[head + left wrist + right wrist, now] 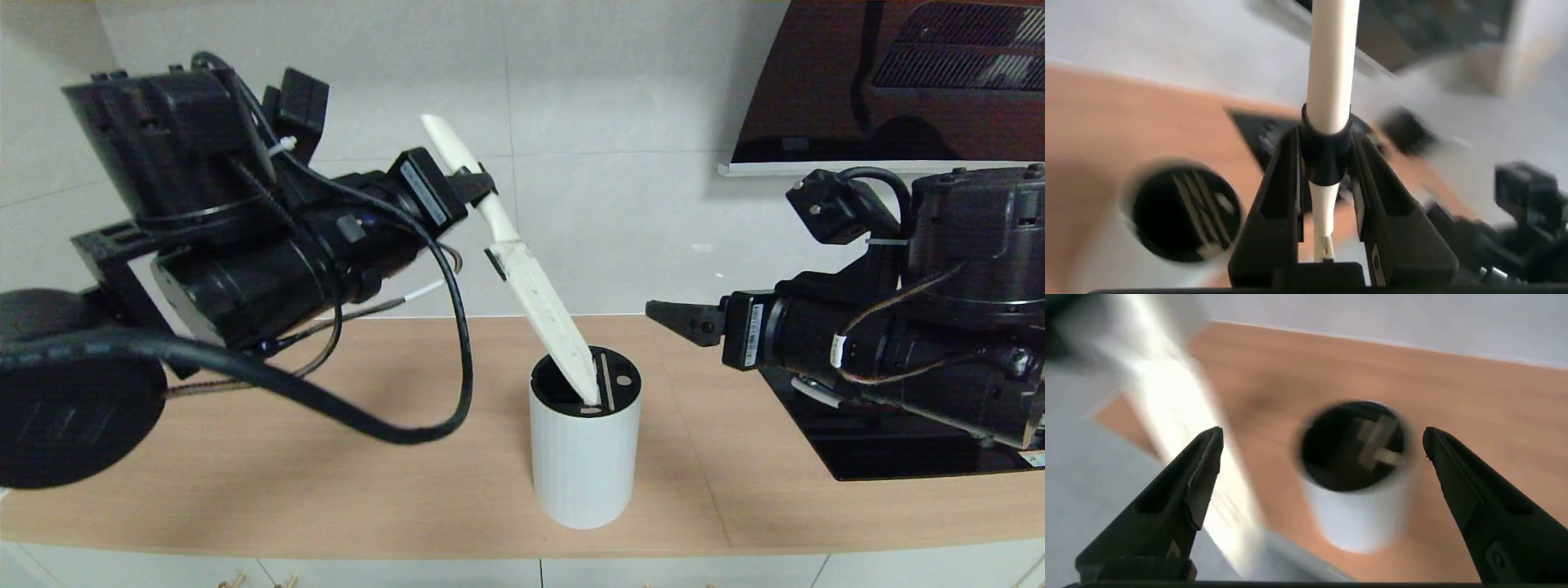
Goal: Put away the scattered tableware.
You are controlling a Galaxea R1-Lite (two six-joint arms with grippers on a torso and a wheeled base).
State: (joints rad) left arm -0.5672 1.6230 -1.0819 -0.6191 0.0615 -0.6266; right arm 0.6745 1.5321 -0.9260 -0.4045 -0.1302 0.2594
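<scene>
A white knife [535, 290] hangs tilted over the counter, its cream handle clamped in my left gripper [478, 192], which is shut on it. The blade tip hangs clear of the slotted black top of a white cylindrical knife holder [584, 457] standing mid-counter. The left wrist view looks along the knife handle [1333, 73] held between the fingers [1282, 188], with the knife holder's dark top [1185, 211] beyond. My right gripper [673, 318] hovers to the right of the knife holder, level with its top, open and holding nothing. In the right wrist view the knife holder [1355, 478] sits between the spread fingertips [1204, 453].
The wooden counter [245, 474] runs along a white tiled wall. A black cooktop [898, 453] is set into it at the right, under my right arm, with a dark range hood [890, 82] above. A loose black cable [392, 429] droops from the left arm toward the counter.
</scene>
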